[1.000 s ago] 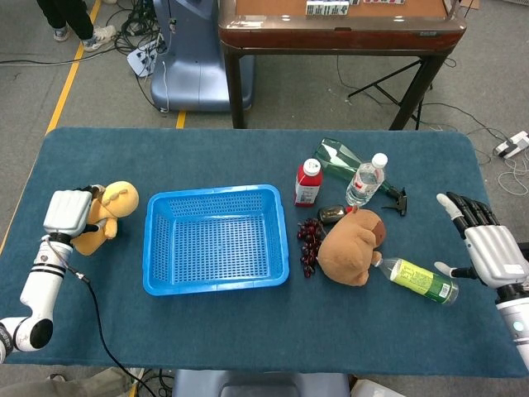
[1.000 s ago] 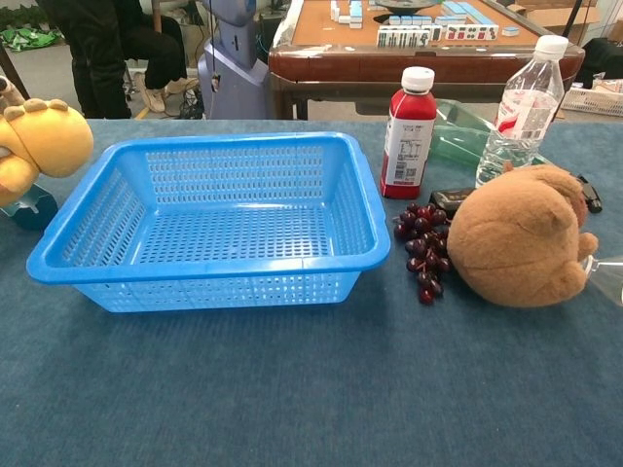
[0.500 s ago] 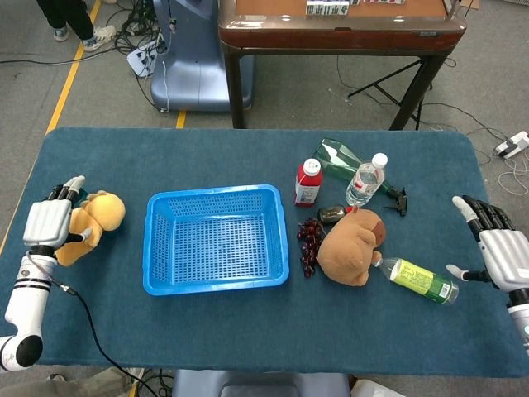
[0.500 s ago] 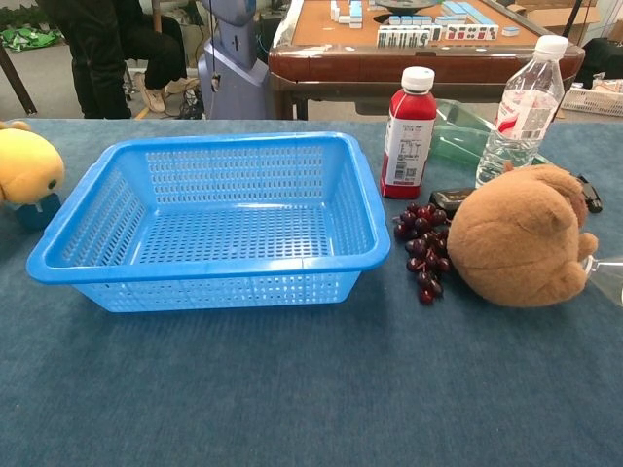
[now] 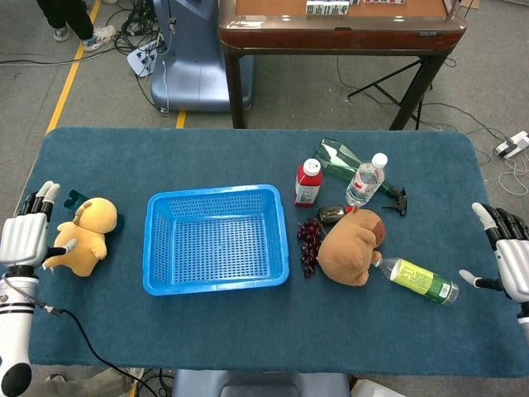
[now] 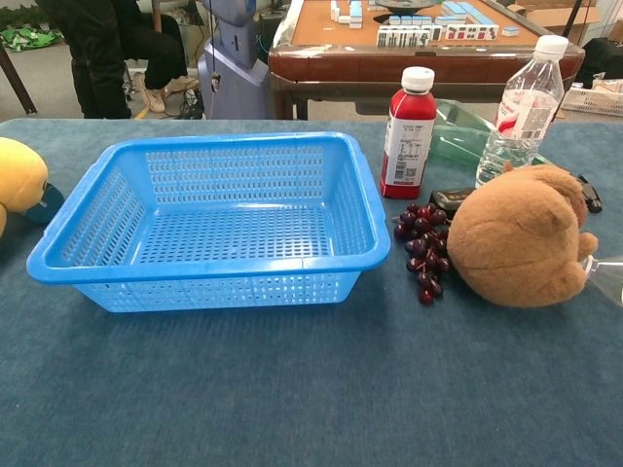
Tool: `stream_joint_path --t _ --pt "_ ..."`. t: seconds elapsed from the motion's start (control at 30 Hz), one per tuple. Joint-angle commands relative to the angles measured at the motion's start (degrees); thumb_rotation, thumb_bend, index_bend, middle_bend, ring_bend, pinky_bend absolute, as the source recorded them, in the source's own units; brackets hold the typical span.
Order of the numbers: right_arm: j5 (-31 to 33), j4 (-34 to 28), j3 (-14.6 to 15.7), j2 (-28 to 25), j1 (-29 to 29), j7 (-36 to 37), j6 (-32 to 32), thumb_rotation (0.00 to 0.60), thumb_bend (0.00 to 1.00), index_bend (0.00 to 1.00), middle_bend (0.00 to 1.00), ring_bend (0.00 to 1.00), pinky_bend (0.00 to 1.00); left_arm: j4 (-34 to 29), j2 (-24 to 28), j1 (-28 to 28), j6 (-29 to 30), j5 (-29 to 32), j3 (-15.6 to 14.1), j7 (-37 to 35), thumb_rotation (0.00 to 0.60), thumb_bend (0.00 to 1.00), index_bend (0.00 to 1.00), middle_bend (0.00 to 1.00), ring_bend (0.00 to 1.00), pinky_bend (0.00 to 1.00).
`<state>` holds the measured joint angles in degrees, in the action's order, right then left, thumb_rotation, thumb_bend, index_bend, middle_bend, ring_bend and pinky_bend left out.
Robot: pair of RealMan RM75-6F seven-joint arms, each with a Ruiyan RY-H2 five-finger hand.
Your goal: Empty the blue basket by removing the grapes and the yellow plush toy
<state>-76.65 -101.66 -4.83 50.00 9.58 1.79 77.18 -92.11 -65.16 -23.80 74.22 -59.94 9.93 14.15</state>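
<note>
- One blue basket (image 5: 215, 239), nothing inside it.
- One yellow plush toy (image 5: 85, 234) on table (image 5: 248, 157), left of basket.
- One grapes (image 5: 309, 241) bunch right of basket.
- Left hand (image 5: 23, 238), right hand (image 5: 514, 260): fingers spread, holding nothing.

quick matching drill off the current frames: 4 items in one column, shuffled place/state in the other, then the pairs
Items:
1. blue basket
2. grapes
3. yellow plush toy
4. green-label bottle

Places/states:
A. lying on its side right of the brown plush toy
B. on the table between the basket and the brown plush toy
C. nothing inside it
D. on the table left of the basket, beside the left robot hand

Pairs: 1-C, 2-B, 3-D, 4-A
</note>
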Motion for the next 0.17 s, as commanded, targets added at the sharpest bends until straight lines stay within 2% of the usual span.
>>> stream_joint_path --t 0.03,0.17 --pt "-0.43 0.99 0.59 1.95 -1.97 -1.49 2.89 0.6 0.05 0.0 0.09 0.0 0.08 -2.94 0.79 2.98 3.49 -1.81 -1.29 -0.3 0.6 0.18 0.02 0.05 0.1 0.29" --pt "-1.67 1.28 1.02 3.14 -3.5 -1.47 5.27 0.6 0.1 0.0 0.12 0.02 0.12 -5.94 1.12 5.64 6.96 -3.42 -2.58 0.64 0.6 0.18 0.05 0.05 0.1 0.29"
